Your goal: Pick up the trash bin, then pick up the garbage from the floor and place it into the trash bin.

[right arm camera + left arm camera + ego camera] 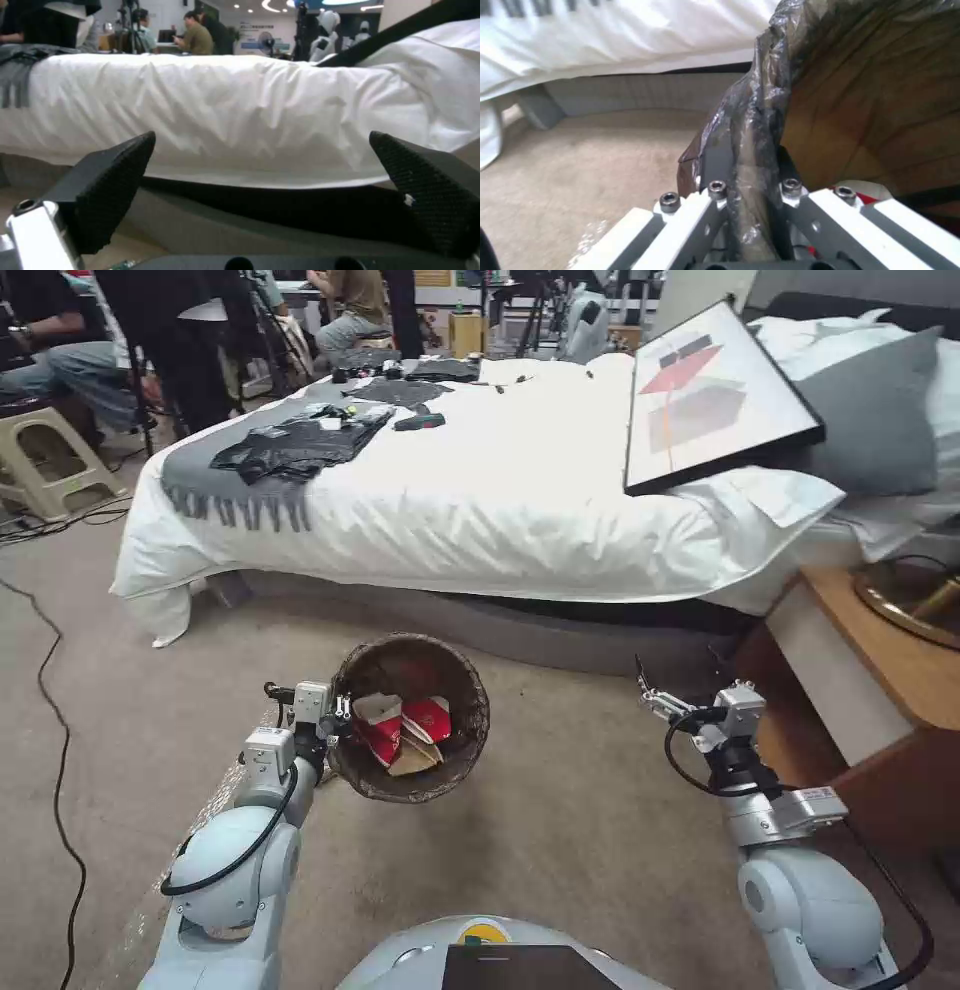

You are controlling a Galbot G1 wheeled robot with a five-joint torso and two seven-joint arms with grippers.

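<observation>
The trash bin (412, 670), lined with a dark brown bag, hangs above the carpet in front of the bed. My left gripper (340, 717) is shut on its near-left rim. In the left wrist view the two fingers pinch the bag-covered rim (752, 157). Inside the bin lie red-and-white cartons (405, 725) and a tan paper piece (412, 757). My right gripper (645, 685) is held over the carpet at the right, facing the bed. Its black pads (117, 187) stand wide apart with nothing between them, so it is open.
A white-sheeted bed (480, 500) spans the view ahead, with dark clothing (300, 440), a framed picture (715, 395) and a grey pillow (880, 420) on it. A wooden nightstand (880, 690) stands at the right. A black cable (50, 720) runs along the carpet at the left.
</observation>
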